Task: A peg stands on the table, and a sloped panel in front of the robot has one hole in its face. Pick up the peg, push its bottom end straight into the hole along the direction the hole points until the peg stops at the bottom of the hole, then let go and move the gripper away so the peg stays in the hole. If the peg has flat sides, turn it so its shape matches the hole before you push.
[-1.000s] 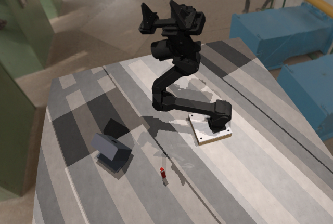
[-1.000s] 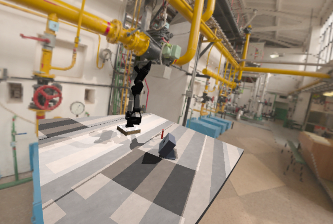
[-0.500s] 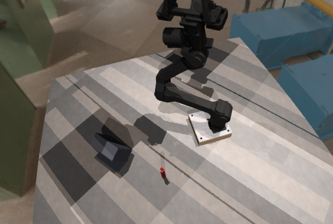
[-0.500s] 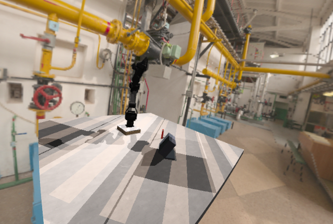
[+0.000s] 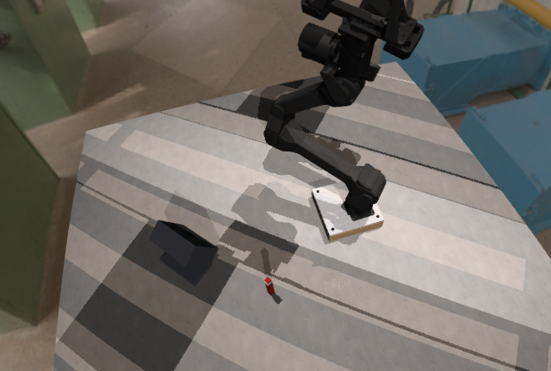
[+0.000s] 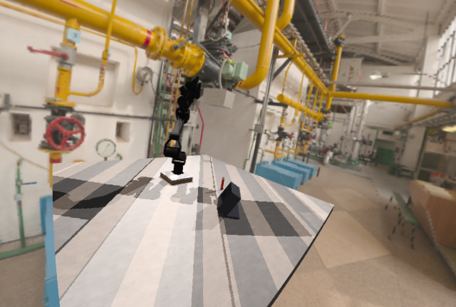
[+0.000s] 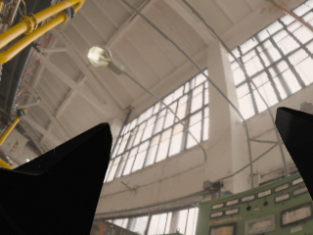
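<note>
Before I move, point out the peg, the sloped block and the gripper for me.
Peg (image 5: 269, 287) (image 6: 222, 183): top and exterior views, on its red side.
Sloped block (image 5: 176, 245) (image 6: 229, 199): top and exterior views, on its dark body.
Gripper (image 5: 366, 2) (image 7: 198, 123): top and wrist views, midway between its fingertips.

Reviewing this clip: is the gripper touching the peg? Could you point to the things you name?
Apart. The top view shows the gripper (image 5: 362, 13) (image 6: 194, 82) raised beyond the table's far edge, the peg (image 5: 269, 287) (image 6: 222, 183) standing well away.

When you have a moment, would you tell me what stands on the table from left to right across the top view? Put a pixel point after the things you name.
Dark sloped panel block (image 5: 180, 244) (image 6: 229, 199) → upright red peg (image 5: 269, 287) (image 6: 222, 183) → white-topped base plate (image 5: 326, 213) (image 6: 168, 177) with the black robot arm mounted on it.
</note>
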